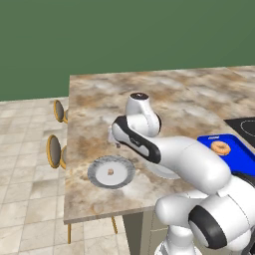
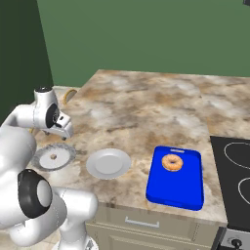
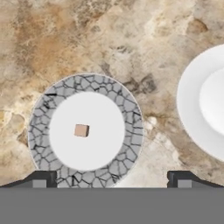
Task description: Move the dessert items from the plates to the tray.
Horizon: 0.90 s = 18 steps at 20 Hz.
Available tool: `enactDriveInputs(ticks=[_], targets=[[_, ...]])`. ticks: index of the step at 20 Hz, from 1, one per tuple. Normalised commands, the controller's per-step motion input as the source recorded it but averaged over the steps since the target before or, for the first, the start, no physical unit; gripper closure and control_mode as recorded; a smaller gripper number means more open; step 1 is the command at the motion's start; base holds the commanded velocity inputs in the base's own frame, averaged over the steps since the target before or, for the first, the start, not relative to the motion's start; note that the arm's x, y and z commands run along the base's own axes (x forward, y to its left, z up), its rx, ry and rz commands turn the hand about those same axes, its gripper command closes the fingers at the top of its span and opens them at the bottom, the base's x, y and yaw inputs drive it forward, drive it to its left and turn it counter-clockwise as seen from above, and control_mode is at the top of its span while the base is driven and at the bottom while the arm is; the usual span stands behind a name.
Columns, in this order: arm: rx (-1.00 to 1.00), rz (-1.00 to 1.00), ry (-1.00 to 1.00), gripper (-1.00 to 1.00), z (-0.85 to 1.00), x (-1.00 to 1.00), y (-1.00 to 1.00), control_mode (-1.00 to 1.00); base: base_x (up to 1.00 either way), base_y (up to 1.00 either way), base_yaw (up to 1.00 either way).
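Observation:
The orange-brown ring donut lies on the bright blue tray. A tiny brownish morsel rests at the white centre of the dark-rimmed textured plate. Right of it stands the plain light plate, with nothing on it. My gripper hangs open above the textured plate's near rim, and the morsel is left of its midline. Its fingertips stand wide apart with nothing between them.
A black stovetop lies right of the tray. The marble counter ends in an edge just left of the textured plate. Round stools stand on the tiled floor beyond that edge.

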Motion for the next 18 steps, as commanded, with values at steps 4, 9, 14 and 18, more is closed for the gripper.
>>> enactDriveInputs(ticks=[4,9,14,18], targets=[[0.0,0.0,-0.03,-1.0,-0.17,0.0,0.0,-1.0,0.0,0.0,0.0],[-0.01,0.0,0.0,-1.0,-0.28,0.0,0.03,-1.0,0.0,0.0,0.0],[0.0,0.01,0.0,-1.0,-0.2,0.0,0.19,-1.0,0.0,0.0,0.0],[0.0,0.03,0.0,-1.0,-0.13,0.0,0.33,-1.0,0.0,0.0,0.0]])
